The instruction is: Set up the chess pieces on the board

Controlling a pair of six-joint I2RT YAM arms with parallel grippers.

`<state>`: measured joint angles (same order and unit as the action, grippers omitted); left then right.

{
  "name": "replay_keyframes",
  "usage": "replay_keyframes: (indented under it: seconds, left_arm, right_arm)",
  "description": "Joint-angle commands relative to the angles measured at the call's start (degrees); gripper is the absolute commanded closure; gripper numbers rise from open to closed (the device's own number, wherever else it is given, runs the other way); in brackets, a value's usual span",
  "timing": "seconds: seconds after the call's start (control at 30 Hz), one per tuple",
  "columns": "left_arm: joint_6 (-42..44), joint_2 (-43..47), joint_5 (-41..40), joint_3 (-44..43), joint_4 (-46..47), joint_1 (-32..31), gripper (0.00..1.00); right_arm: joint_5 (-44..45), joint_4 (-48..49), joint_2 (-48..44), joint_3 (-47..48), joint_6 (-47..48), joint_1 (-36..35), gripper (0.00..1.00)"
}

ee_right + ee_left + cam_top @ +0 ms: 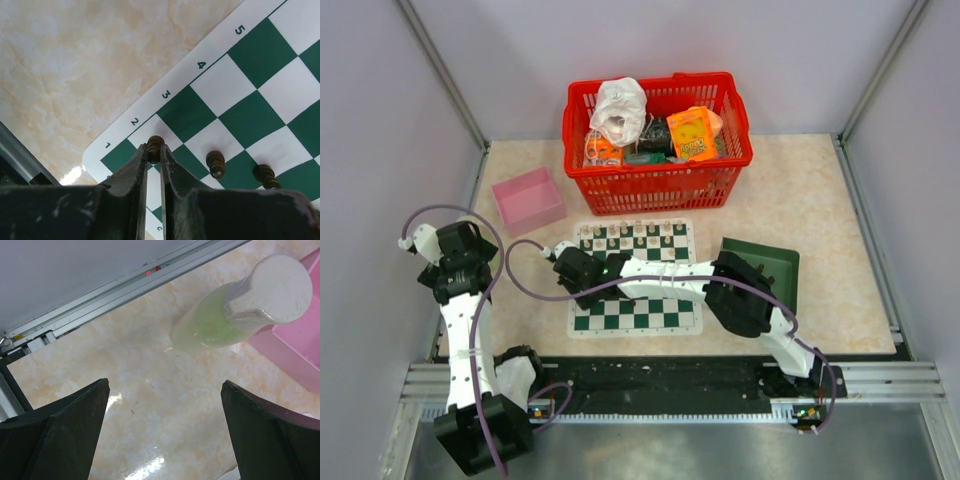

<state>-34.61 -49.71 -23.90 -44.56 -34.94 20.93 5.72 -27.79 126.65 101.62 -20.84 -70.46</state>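
Note:
The green-and-white board (638, 316) lies in the middle of the table, and its numbered corner (235, 90) fills the right wrist view. My right gripper (155, 148) is shut on a small dark brown chess piece (155, 141), low over the squares beside the "2" mark. Two more dark chess pieces (215, 163) (264, 175) stand on squares just to its right. From above, the right gripper (570, 268) sits at the board's left edge. My left gripper (165, 390) is open over bare table, with nothing between its fingers.
A pale green bottle with a white cap (240, 305) stands ahead of the left gripper, near a pink box (300, 350) (528, 198). A red basket (660, 185) of goods stands behind the board. A dark green tray (772, 262) lies to the board's right.

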Motion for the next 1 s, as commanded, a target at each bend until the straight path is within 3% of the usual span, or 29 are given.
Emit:
replay_keyframes:
  seconds: [0.0, 0.23, 0.53, 0.7, 0.97]
  left_arm:
    - [-0.5, 0.9, -1.4, -1.7, 0.2, 0.3, 0.01]
    - [-0.6, 0.9, -1.7, -1.5, 0.2, 0.3, 0.01]
    - [-0.6, 0.9, -1.8, -1.7, 0.0, 0.3, 0.01]
    - [-0.5, 1.1, -1.8, -1.7, 0.0, 0.3, 0.01]
    - [-0.6, 1.4, -1.0, -2.6, -0.6, 0.3, 0.01]
  right_arm:
    - [-1.1, 1.9, 1.2, 0.8, -0.8, -1.0, 0.89]
    - [-0.8, 1.9, 1.5, 0.9, -0.8, -1.0, 0.85]
    - [-1.9, 2.2, -0.8, 1.4, -1.0, -0.9, 0.70]
    - [-0.4, 3.1, -5.0, 0.5, -1.0, -0.9, 0.66]
    - [2.5, 7.2, -15.0, -6.9, -0.4, 0.3, 0.50]
